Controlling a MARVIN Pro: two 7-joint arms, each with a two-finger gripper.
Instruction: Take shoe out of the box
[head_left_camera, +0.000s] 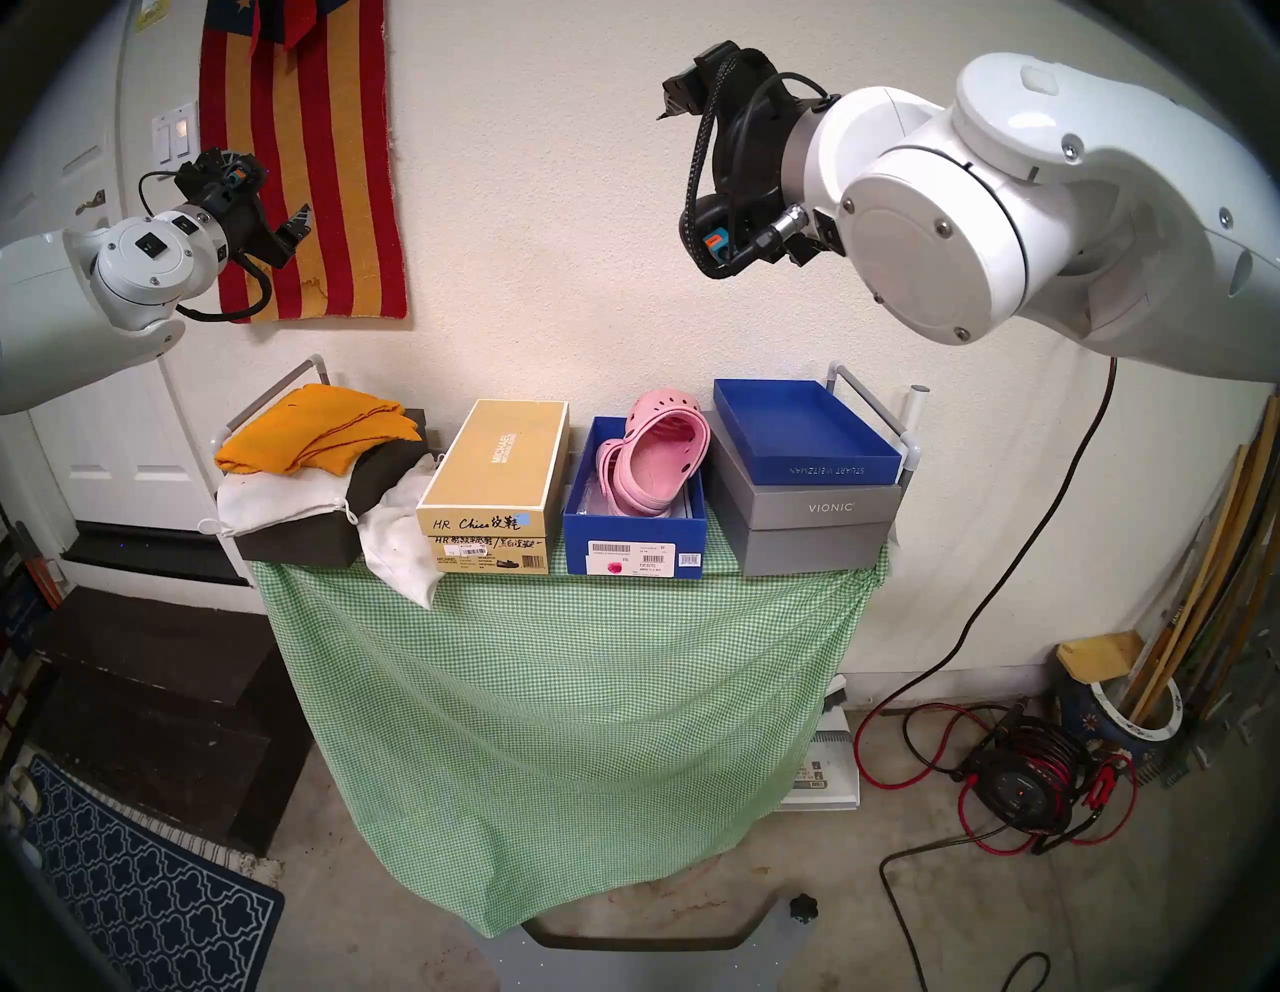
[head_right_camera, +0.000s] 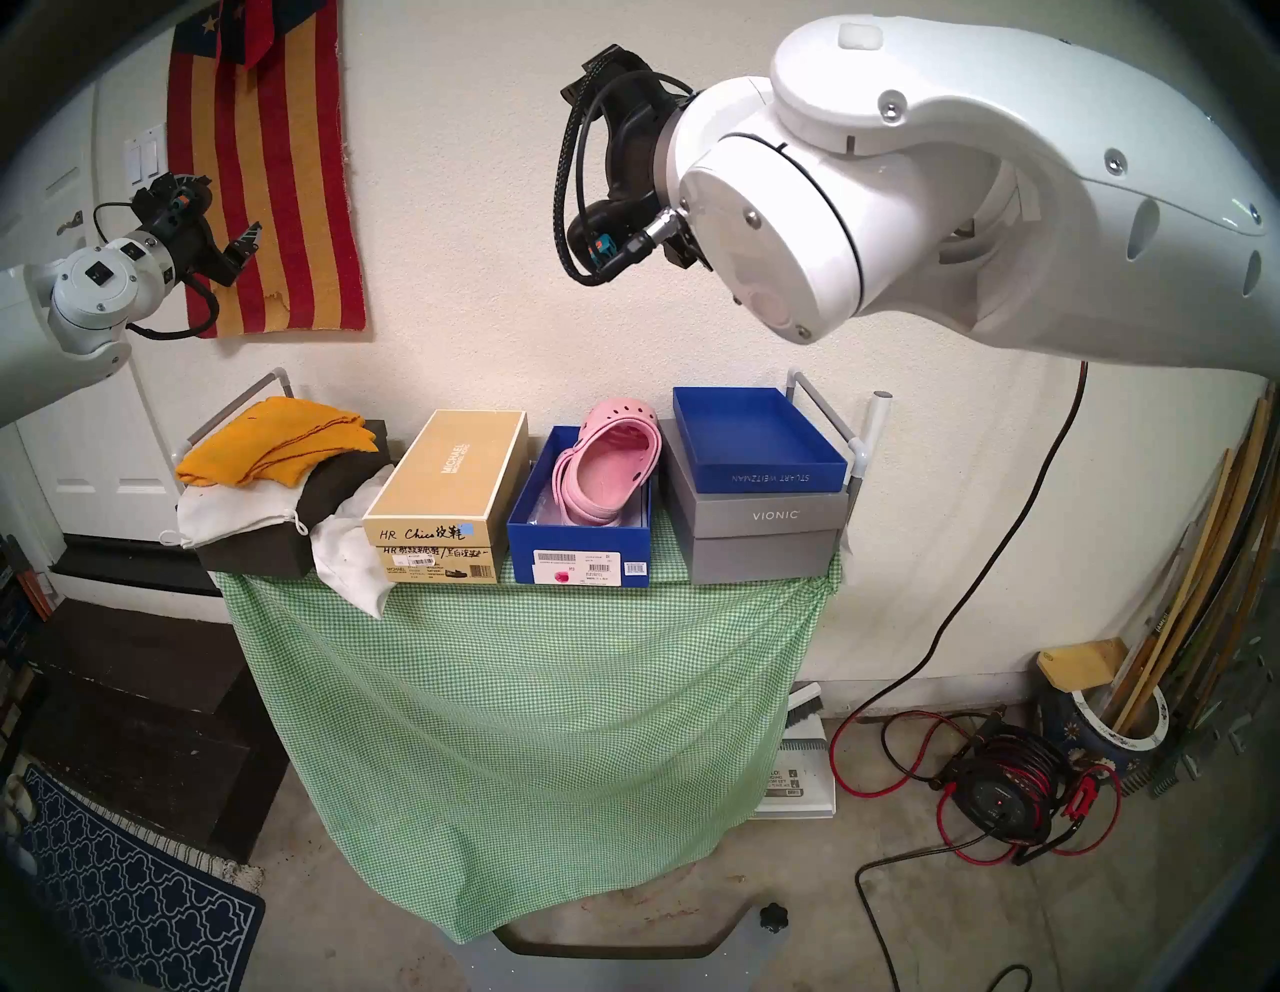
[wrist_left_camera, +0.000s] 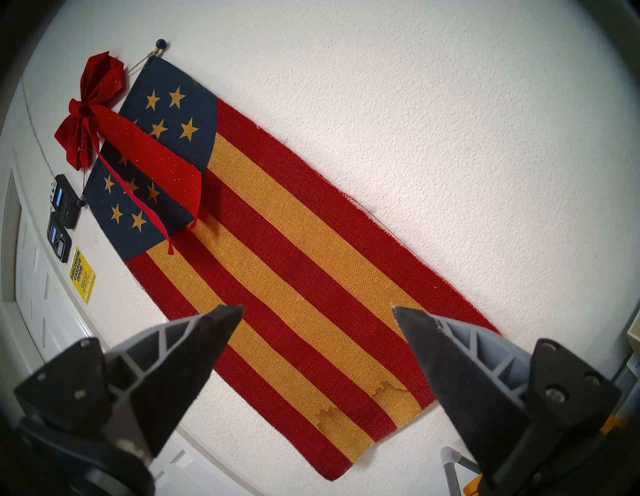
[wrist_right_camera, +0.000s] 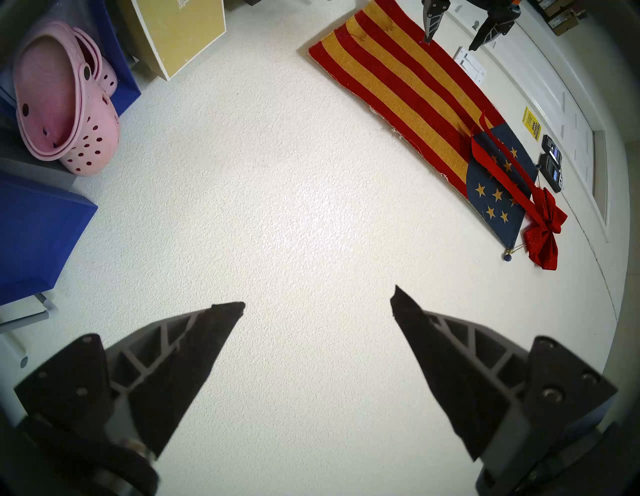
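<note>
The pink clog shoe (head_left_camera: 651, 454) lies in the open blue box (head_left_camera: 634, 533), its toe propped over the far rim, on the green-checked surface (head_left_camera: 554, 658) between the gold Michael box (head_left_camera: 495, 471) and the grey Vionic box (head_left_camera: 817, 526). Well above, the left pincer (wrist_left_camera: 318, 311) and right pincer (wrist_right_camera: 317, 304) gape wide, empty, facing the wall.

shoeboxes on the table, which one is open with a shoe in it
The deep blue box with the white barcode label, holding pink clogs; the gold box and grey box are closed.
</note>
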